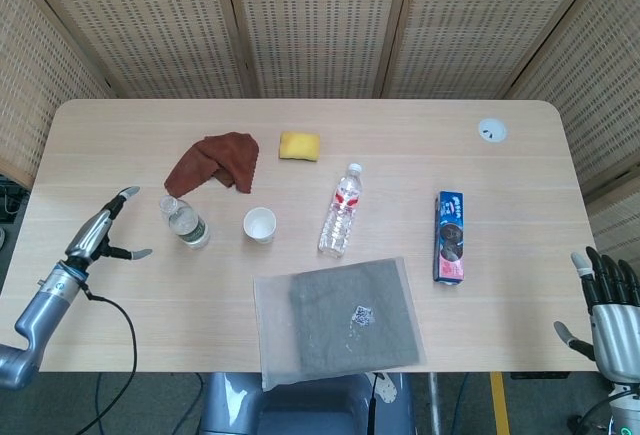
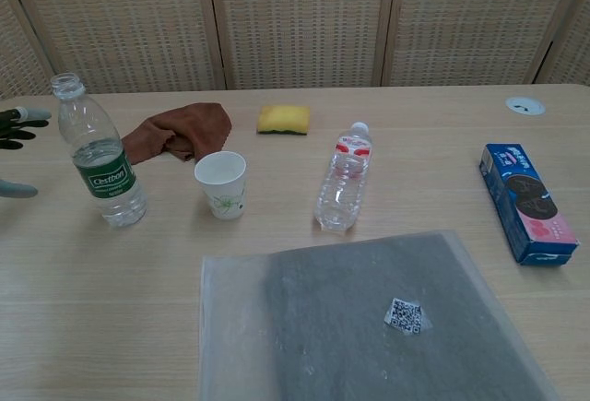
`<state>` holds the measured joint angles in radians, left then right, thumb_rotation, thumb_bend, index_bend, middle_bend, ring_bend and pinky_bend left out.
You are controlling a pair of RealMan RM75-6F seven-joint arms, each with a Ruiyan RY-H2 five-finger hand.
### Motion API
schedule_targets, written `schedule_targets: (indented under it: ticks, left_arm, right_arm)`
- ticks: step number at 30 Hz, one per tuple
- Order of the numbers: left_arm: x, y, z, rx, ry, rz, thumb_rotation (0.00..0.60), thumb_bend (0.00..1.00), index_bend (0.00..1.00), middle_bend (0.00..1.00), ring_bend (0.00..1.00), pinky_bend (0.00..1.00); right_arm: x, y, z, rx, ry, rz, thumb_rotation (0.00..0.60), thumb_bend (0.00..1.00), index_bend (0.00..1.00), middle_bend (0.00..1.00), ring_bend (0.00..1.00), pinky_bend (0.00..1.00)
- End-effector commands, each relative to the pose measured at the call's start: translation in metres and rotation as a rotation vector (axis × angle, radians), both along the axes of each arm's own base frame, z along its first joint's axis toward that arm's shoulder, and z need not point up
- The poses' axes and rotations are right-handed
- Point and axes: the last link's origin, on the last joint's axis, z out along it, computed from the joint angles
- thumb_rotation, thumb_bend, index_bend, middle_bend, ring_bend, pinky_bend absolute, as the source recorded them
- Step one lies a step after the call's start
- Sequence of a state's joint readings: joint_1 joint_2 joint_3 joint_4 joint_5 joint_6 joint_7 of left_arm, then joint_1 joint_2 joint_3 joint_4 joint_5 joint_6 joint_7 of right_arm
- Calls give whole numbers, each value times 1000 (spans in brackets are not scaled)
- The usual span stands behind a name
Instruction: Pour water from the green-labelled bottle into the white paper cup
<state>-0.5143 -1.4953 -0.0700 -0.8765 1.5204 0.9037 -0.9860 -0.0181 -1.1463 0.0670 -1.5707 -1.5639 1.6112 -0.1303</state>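
Observation:
The green-labelled bottle (image 1: 184, 222) (image 2: 98, 154) stands upright and uncapped on the left part of the table. Just to its right stands the white paper cup (image 1: 260, 225) (image 2: 221, 183), upright and apparently empty. My left hand (image 1: 105, 232) (image 2: 17, 150) hovers over the table a short way left of the bottle, fingers spread, holding nothing and not touching it. Beyond the table's right front corner my right hand (image 1: 608, 303) is open with its fingers up, far from both objects.
A brown cloth (image 1: 212, 161) lies behind the bottle, a yellow sponge (image 1: 299, 145) further right. A red-labelled bottle (image 1: 341, 210) lies near the middle. A grey pouch (image 1: 340, 320) lies at the front edge, a blue biscuit box (image 1: 450, 236) to the right.

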Motion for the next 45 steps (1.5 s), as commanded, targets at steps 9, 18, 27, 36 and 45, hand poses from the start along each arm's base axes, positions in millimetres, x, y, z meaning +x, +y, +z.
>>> schedule_targets:
  ticks: [9,18,27,36,45]
  left_arm:
    - [32,17,-34,-25,-154,30,600,0,0,0,0,0]
    - [51,28,-61,-58,-203,29,600,0,0,0,0,0]
    - [56,30,-80,-59,-222,70,600,43,23,9,2,15]
    - [59,31,-87,-43,-311,122,600,376,458,393,238,198]
    - [62,32,-76,0,-376,101,600,503,622,482,306,287]
  right_arm:
    - [-3,-2,0,10,-11,-9,600,0,22,0,0,0]
    - [-6,-5,-1,15,-13,-19,600,0,22,0,0,0]
    - [-7,-6,-3,20,-7,-24,600,0,22,0,0,0]
    - [-7,-7,-3,23,-12,-24,600,0,22,0,0,0]
    - [-7,-6,-4,26,-11,-24,600,0,22,0,0,0]
